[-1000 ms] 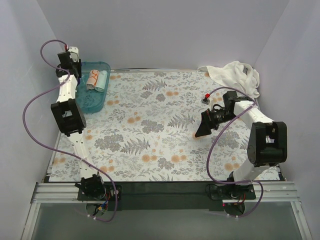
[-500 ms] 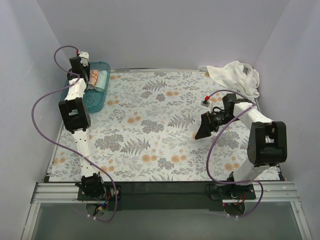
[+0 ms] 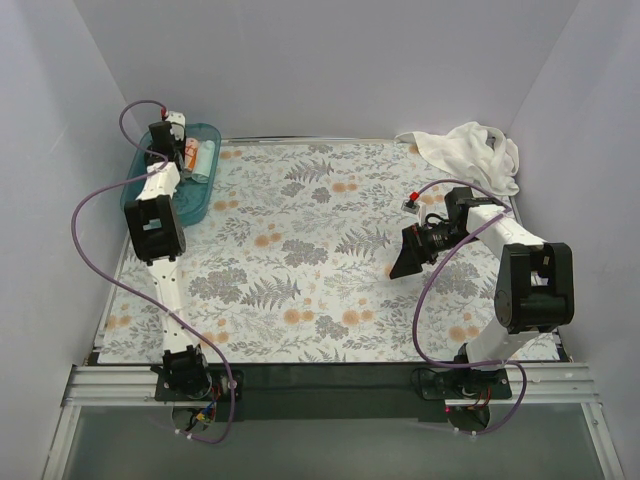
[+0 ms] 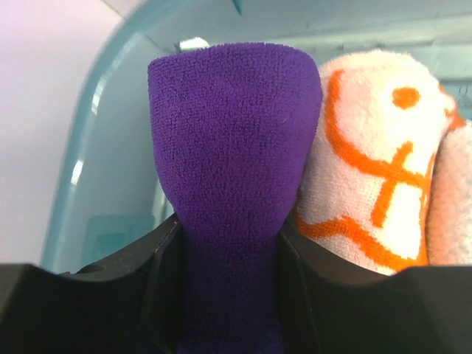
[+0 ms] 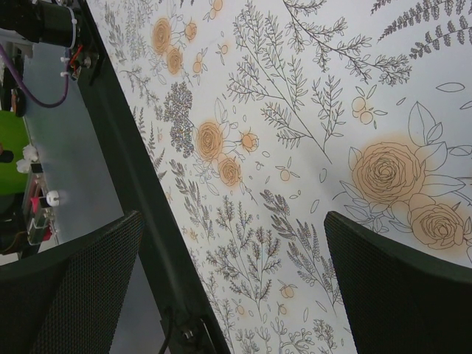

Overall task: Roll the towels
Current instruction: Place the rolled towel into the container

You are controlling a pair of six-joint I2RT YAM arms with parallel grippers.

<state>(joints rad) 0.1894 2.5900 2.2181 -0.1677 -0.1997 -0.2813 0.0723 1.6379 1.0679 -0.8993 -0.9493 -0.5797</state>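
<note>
Stowing step: the left gripper [image 4: 228, 237], partly closed, pinches the rolled purple towel [image 4: 232, 133] at the teal tray [image 4: 96, 169], just beside the white-orange roll [image 4: 369, 169]. The right gripper [image 5: 232, 273] gapes empty, well apart from the tray. Next: release gently, then fetch the crumpled white towel [image 3: 470, 150], far from the tray.

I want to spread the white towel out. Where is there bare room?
The floral sheet is bare from the teal tray across to the open right claw, and along the near edge. Crowded: the tray, where the left claw holds the purple towel beside the white-orange roll, and the far right corner under the white towel.
</note>
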